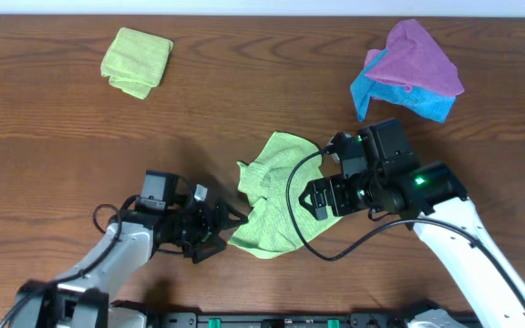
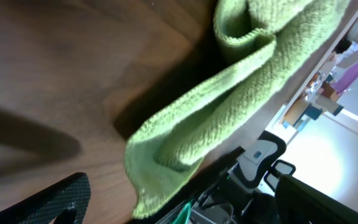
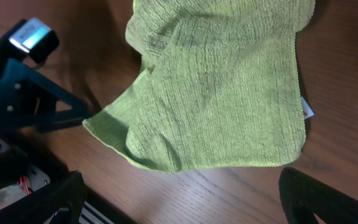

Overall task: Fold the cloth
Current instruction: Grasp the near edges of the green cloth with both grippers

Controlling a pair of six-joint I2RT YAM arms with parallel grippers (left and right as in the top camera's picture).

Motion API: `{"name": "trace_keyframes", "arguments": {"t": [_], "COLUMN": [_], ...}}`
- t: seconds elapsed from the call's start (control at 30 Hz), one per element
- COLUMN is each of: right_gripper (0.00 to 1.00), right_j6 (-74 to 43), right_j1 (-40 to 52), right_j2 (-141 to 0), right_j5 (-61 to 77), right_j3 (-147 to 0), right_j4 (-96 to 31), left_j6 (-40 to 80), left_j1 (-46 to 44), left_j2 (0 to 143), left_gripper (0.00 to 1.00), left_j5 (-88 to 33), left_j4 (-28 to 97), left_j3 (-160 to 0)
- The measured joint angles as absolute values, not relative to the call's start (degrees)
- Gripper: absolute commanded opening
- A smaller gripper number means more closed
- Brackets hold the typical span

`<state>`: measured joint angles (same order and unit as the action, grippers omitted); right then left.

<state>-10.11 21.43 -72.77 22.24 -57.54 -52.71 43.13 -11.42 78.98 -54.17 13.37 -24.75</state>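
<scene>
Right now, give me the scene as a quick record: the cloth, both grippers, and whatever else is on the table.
cloth: lime green, crumpled, middle of table, white tag showing
left gripper: open, at the cloth's lower-left corner
right gripper: open, over the cloth's right side
others: green pad top left; purple cloth on blue cloth top right

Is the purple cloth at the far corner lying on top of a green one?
No, the soft purple cloth lies on a bright blue cloth; the lime-green towel cloth is apart, mid-table.
</scene>
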Motion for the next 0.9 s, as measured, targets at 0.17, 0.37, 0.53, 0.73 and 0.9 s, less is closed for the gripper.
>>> {"name": "trace_keyframes", "arguments": {"t": [0.17,0.37,0.53,0.73,0.9], "right_gripper": [0.99,0.99,0.99,0.99,0.99], "right_j6": [-10.1,-10.1,-10.1,-10.3,-11.8], "right_j1": [21.4,21.4,21.4,21.4,21.4], "right_j2": [-72.8,-72.8,-72.8,-72.8,-72.8], "right_j5": [22.2,22.0,21.9,21.1,20.3], "right_j3": [-57.5,-57.5,-57.5,-57.1,-50.3], "right_j4": [-52.8,-52.8,-52.9,-53.1,-49.4], "left_j6": [46.5,50.1,51.6,52.3,52.3], "left_j1": [-13.0,-16.3,-17.4,-17.4,-17.5], "left_j2": [82.3,84.8,86.3,86.5,86.5], "left_gripper": [1.0,0.86,0.48,0.06,0.06], "left_j5": [-54.0,-54.5,-53.8,-52.7,-52.5], "left_j4": [9.6,4.2,3.0,2.7,2.3], "left_j3": [-24.8,-24.8,-24.8,-24.8,-24.8]}}
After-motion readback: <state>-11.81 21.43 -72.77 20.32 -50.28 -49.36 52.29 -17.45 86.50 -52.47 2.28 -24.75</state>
